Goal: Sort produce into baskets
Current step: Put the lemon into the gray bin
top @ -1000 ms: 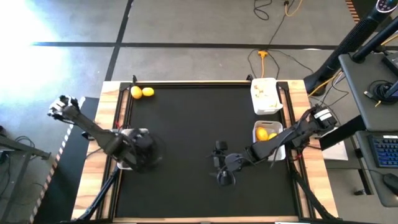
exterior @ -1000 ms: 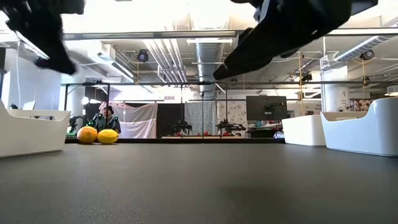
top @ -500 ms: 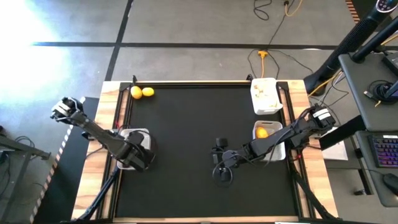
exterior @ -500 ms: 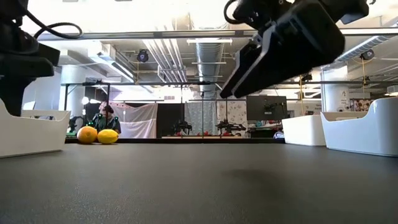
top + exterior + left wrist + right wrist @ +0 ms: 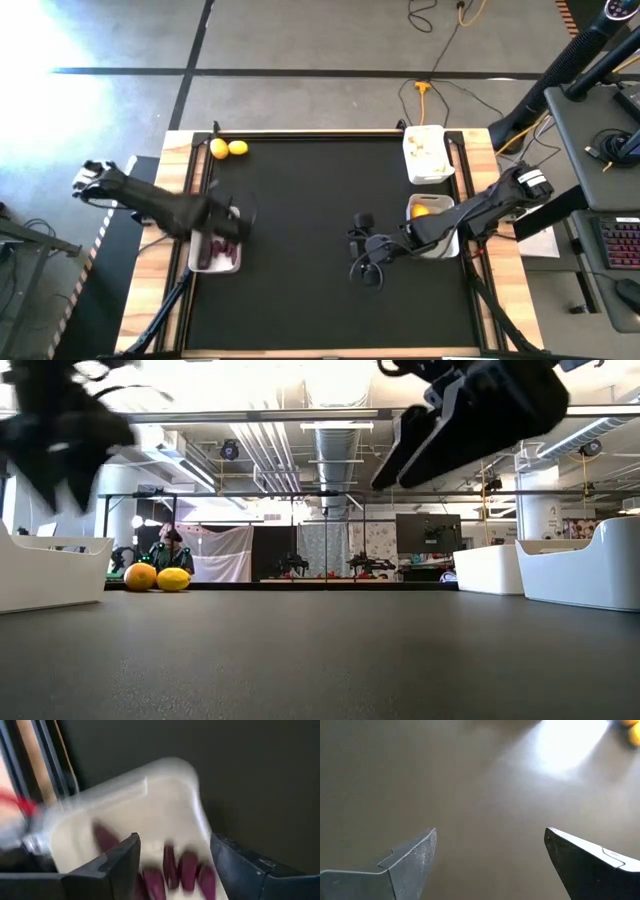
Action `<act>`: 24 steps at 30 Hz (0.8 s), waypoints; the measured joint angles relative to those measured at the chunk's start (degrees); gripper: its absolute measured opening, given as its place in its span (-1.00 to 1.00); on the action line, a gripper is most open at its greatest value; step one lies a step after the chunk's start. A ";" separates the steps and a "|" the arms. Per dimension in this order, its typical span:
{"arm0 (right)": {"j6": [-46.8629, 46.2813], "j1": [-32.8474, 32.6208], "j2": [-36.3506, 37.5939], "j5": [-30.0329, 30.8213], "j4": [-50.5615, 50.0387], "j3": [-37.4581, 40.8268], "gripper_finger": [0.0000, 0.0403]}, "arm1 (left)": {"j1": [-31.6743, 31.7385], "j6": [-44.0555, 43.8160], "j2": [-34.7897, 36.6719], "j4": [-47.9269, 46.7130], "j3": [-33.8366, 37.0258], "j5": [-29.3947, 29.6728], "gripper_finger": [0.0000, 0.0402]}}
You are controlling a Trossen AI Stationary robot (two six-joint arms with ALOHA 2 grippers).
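Observation:
Near the table's left edge stands a white basket (image 5: pixel 193 256) with several dark purple pieces (image 5: pixel 222 252) lying on its floor (image 5: pixel 182 870). My left gripper (image 5: pixel 228 215) hangs open over the basket's far part (image 5: pixel 175 840), pointing down, with nothing between its fingers. My right gripper (image 5: pixel 368 264) hovers open above the bare mat at mid-table (image 5: pixel 490 832). An orange and a lemon lie on the mat at the far left corner. At the right edge one basket holds garlic (image 5: pixel 425 152) and a nearer one holds an orange (image 5: pixel 422 212).
The black mat (image 5: pixel 300 200) lies bare between the left basket and the right baskets. Wooden strips and black rails (image 5: pixel 180 200) run along the table's sides. In the low view the orange and the lemon sit far back, left of centre, beside the left basket's wall (image 5: pixel 50 575).
My left gripper has swung from over the basket's middle toward the table's far edge and rolled at the wrist; the purple pieces in the basket now show. My right gripper has drawn back a little toward the table's right edge.

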State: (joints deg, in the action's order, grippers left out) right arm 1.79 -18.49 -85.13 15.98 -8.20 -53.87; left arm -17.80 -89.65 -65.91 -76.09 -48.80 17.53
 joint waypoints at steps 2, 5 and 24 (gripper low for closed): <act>1.01 0.46 1.02 0.57 0.16 0.00 0.81 | 7.12 8.71 1.23 -1.37 -3.31 3.16 0.12; 1.33 1.38 2.01 0.60 -0.20 0.02 0.81 | 20.06 26.40 1.24 -0.33 -8.47 4.72 0.12; -2.27 8.73 2.13 0.64 -11.55 0.42 0.81 | 64.12 97.13 -30.64 10.20 -27.00 1.02 0.68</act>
State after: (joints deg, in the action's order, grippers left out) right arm -0.49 -9.77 -83.00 16.62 -19.75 -53.45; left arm 46.33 7.48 -96.56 -65.89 -75.80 18.55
